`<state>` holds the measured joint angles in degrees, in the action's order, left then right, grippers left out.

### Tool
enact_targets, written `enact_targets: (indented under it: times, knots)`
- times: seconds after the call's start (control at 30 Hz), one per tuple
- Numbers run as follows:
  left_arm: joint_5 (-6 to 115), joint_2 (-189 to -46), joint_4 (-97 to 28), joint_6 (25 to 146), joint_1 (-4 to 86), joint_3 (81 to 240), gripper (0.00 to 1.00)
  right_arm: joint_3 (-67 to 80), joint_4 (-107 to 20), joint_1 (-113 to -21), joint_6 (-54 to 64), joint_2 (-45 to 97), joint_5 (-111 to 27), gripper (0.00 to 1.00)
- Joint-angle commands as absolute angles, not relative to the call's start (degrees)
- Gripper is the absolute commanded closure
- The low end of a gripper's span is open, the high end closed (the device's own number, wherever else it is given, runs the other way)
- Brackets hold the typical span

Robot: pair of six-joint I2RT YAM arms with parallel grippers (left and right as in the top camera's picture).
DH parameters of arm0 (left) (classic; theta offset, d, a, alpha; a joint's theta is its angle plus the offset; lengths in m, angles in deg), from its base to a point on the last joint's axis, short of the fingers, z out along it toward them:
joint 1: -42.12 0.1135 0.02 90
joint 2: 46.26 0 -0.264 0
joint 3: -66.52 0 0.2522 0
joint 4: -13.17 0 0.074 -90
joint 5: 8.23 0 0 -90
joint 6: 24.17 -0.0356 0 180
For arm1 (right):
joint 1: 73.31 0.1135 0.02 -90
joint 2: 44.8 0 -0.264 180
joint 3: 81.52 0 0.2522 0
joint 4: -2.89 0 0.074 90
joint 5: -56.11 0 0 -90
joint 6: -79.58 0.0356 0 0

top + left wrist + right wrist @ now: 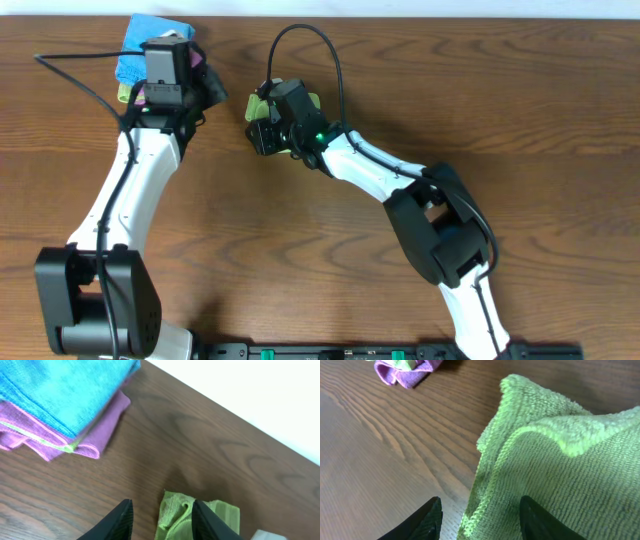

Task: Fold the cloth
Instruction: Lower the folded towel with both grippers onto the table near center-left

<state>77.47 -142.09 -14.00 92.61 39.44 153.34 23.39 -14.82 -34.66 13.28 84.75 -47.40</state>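
The lime-green cloth (256,104) lies bunched in layers at the back middle of the table, mostly hidden under my right wrist. It fills the right of the right wrist view (560,470). My right gripper (258,128) (480,510) is open, low over the cloth's left hemmed edge, which lies between the fingers. My left gripper (205,88) (162,510) is open and empty just left of the cloth. A corner of the cloth (175,517) shows between its fingers, by the right one.
A stack with a bright blue cloth (140,45) (60,390) on top of a purple cloth (95,435) (402,372) sits at the back left, under my left wrist. The table's back edge (225,412) runs close behind both cloths.
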Motion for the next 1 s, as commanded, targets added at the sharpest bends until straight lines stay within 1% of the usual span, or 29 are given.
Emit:
enact_targets:
  times: [0.0, 0.1, 0.13, 0.2, 0.23, 0.27, 0.3, 0.33, 0.37, 0.4, 0.47, 0.6, 0.97]
  knots:
    - [77.7, -140.2, -13.9, 92.2, 40.6, 154.5, 0.55, 24.4, -14.4, -34.2, 14.0, 86.0, -47.5, 0.51]
    - [77.7, -139.8, -13.9, 92.2, 41.4, 154.5, 0.48, 24.4, -14.0, -34.1, 13.9, 86.0, -47.4, 0.49]
    - [77.7, -139.6, -13.9, 92.2, 41.7, 154.5, 0.45, 24.5, -13.5, -34.1, 13.9, 86.0, -47.9, 0.46]
    - [77.7, -139.5, -13.9, 92.2, 42.2, 154.5, 0.42, 24.7, -13.5, -34.3, 13.7, 85.8, -48.3, 0.42]
    - [77.7, -139.4, -14.0, 92.2, 42.4, 154.5, 0.4, 24.9, -13.6, -34.3, 13.7, 85.5, -48.5, 0.38]
    - [77.7, -139.4, -14.1, 92.2, 42.6, 154.5, 0.38, 24.9, -13.7, -34.4, 13.7, 85.0, -48.5, 0.32]
    - [77.6, -139.4, -14.2, 92.2, 42.9, 154.5, 0.35, 24.9, -13.9, -34.4, 13.7, 84.1, -48.3, 0.25]
    - [77.5, -139.4, -14.3, 92.2, 43.0, 154.5, 0.34, 24.9, -13.9, -34.4, 13.5, 83.4, -47.8, 0.2]
    - [77.1, -139.4, -14.3, 92.2, 43.2, 154.5, 0.32, 24.9, -13.9, -34.4, 13.5, 82.4, -47.3, 0.08]
    - [76.7, -139.4, -14.3, 92.2, 43.4, 154.5, 0.3, 24.9, -13.9, -34.5, 13.5, 81.2, -46.0, 0.01]
    - [76.2, -139.4, -14.3, 92.2, 43.5, 154.5, 0.26, 24.9, -14.8, -34.5, 12.9, 80.0, -43.6, 0.01]
    - [74.2, -139.2, -14.6, 92.2, 43.7, 154.5, 0.15, 24.9, -17.4, -35.1, 12.6, 77.7, -42.7, 0.01]
    - [74.3, -137.9, -15.5, 92.2, 43.7, 154.5, 0.1, 24.9, -17.8, -35.6, 12.6, 75.7, -42.8, 0.01]
